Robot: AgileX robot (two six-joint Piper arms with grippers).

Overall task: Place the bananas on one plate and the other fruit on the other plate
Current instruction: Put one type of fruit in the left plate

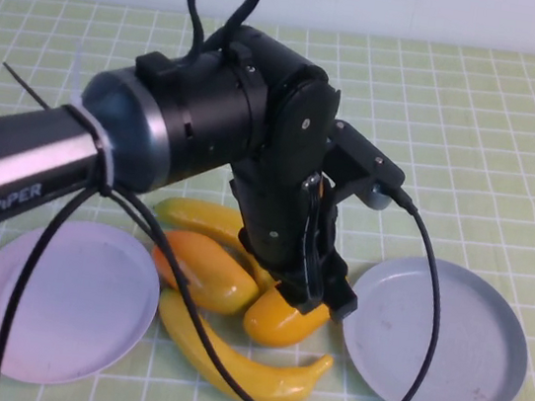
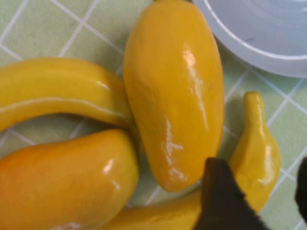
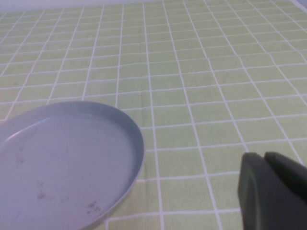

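Two bananas lie between the plates, one at the back (image 1: 207, 219) and one at the front (image 1: 245, 362). Between them rest two other fruit, an orange one (image 1: 200, 271) and a yellow-orange one (image 1: 279, 320). The pink plate (image 1: 64, 300) on the left and the grey-blue plate (image 1: 439, 341) on the right hold nothing. My left gripper (image 1: 319, 293) hangs low over the yellow-orange fruit (image 2: 175, 91). It (image 2: 261, 196) is open, its fingers apart above the front banana's tip end (image 2: 255, 148). My right gripper (image 3: 265, 160) is shut, hovering beside the grey-blue plate (image 3: 129, 129).
The left arm's body and cable cross the middle of the high view and hide part of the back banana. A green checked cloth (image 1: 475, 140) covers the table.
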